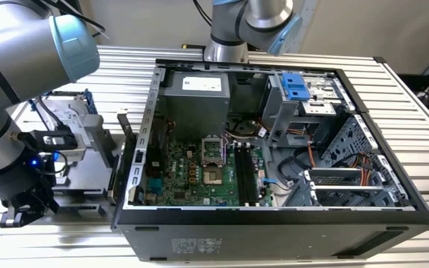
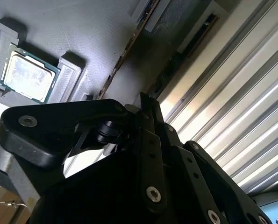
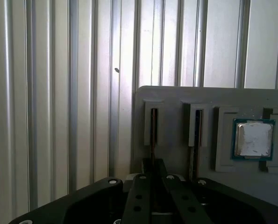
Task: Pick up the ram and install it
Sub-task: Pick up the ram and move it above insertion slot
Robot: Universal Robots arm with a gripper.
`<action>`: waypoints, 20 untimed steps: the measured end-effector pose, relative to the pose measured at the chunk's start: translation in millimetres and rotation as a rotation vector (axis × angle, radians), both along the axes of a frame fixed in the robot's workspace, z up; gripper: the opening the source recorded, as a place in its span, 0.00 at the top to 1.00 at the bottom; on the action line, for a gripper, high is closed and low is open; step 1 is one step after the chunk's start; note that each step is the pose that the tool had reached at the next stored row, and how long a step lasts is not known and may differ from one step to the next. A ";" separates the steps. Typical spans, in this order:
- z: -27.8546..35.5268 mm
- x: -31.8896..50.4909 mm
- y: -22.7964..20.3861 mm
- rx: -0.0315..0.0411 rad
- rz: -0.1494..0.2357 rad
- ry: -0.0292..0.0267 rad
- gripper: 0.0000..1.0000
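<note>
fingers (image 3: 158, 167) closed tight around ram (image 3: 153, 133) | ram edge-on in tray (image 3: 176, 98) slot, lower part hidden behind fingers

Ram (image 3: 153, 135), one end hidden behind gripper (image 3: 153, 163) in the first wrist view, gripper body cut off by the picture's edge, arm (image 1: 20, 72) cut off at the exterior view's left

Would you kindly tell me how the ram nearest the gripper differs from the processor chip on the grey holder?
The ram stands on edge in a narrow slot, showing a thin dark line; the processor chip lies flat in a square recess, silver face showing. The ram is long and slim; the processor chip is square. Both sit in the grey holder, the ram nearer the gripper.
</note>
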State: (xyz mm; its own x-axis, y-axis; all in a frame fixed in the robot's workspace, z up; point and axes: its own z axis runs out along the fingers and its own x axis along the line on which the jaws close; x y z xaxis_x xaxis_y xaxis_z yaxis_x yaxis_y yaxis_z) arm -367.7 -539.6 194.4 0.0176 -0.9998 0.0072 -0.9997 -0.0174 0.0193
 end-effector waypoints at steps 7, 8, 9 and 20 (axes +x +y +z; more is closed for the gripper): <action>0.0 0.0 0.0 0.0000 0.000 0.0000 1.00; 0.0 0.0 0.0 0.0000 0.000 0.0000 1.00; 0.0 0.0 0.0 0.0000 0.000 0.0000 1.00; 8.5 0.0 0.0 0.0001 0.000 0.0000 1.00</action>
State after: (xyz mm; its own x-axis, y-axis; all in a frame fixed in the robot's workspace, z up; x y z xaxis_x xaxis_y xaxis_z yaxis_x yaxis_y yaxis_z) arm -367.7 -539.6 202.9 0.0178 -0.9998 0.0071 -0.9997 -0.0177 0.0193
